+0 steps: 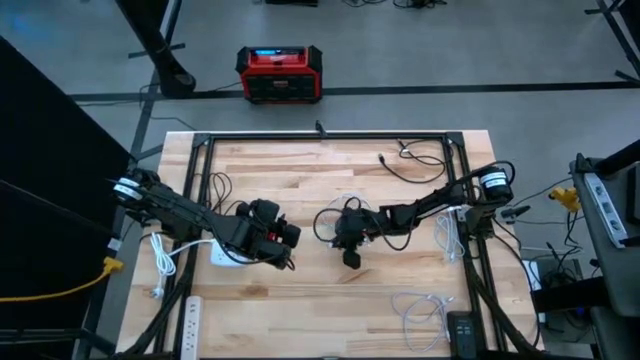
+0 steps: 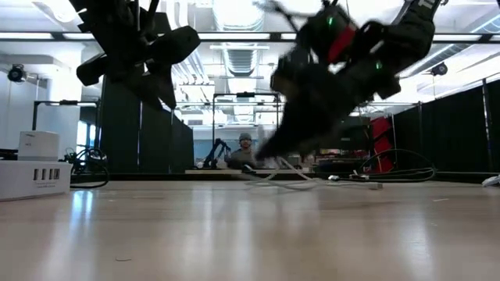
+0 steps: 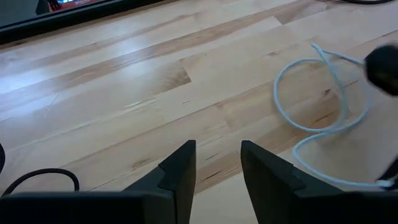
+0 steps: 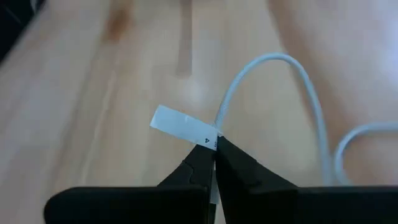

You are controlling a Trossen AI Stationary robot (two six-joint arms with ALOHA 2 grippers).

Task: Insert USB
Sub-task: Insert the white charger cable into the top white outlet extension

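A white USB cable (image 4: 273,62) with a white paper label (image 4: 180,124) lies in loops near the table's middle (image 1: 345,205). My right gripper (image 4: 214,144) is shut on it there (image 1: 352,255). The plug itself is hidden. A white charger block with ports (image 2: 31,178) rests flat on the table at the left (image 1: 225,257). My left gripper (image 3: 217,149) hovers open just right of that block (image 1: 288,243), above the wood, with nothing between its fingers. My right gripper pinches the white cable right beside its label (image 4: 216,134), between the two fingertips (image 4: 202,155). The fingers slant down from the table's right side. From the hold the cable arches away in a slack loop (image 4: 292,62); the piece below the fingers is hidden by them.
More white cables lie coiled near the front right (image 1: 420,310), beside a black box (image 1: 462,330). A black cable (image 1: 410,165) lies at the far right. A white power strip (image 1: 190,320) sits at the front left. Bare wood lies between the two grippers.
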